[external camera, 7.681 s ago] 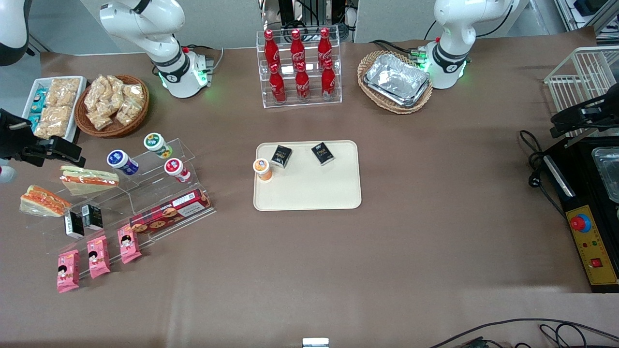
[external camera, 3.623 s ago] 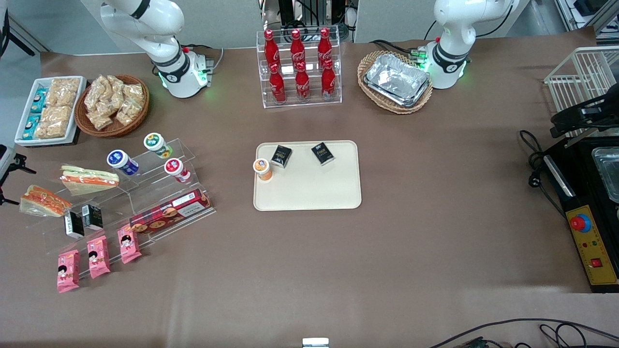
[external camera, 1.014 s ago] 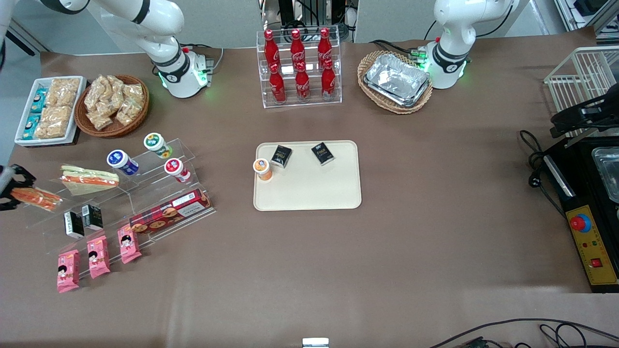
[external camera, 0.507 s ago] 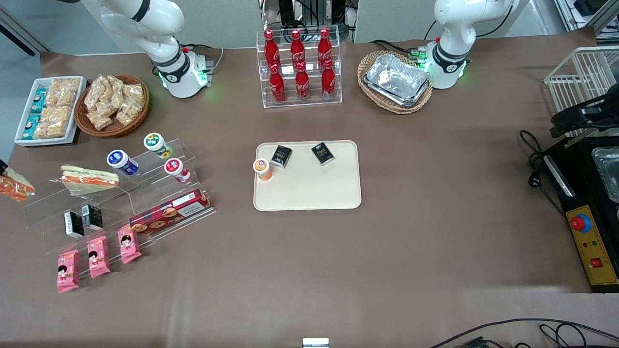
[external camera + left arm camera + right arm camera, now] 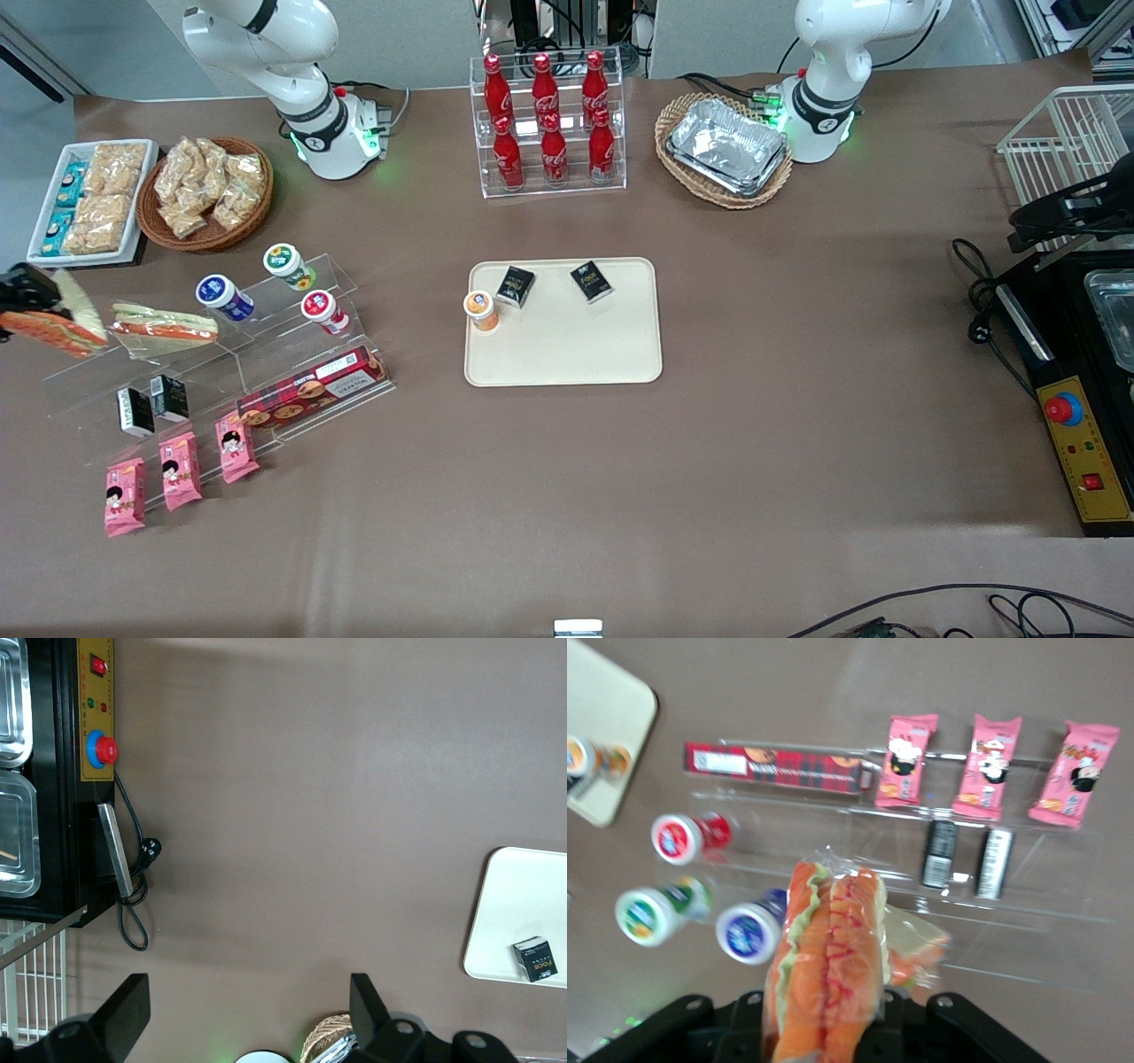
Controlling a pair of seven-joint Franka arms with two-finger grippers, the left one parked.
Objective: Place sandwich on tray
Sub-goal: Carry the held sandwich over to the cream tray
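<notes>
Now that the sandwich (image 5: 55, 324) has left its step on the acrylic stand (image 5: 221, 372), the front view shows it hanging above the bench at the working arm's end, clamped in the gripper (image 5: 27, 292) just beside the longer sandwich (image 5: 164, 324). The tray (image 5: 567, 346) lies well apart, with bare room near the front camera.

From the right wrist, the gripper (image 5: 824, 1020) is closed on the sandwich (image 5: 828, 948), high over the stand (image 5: 1010, 904).

One end of the tray (image 5: 514, 904) appears in the left wrist view. The pick looks done; carrying remains.
</notes>
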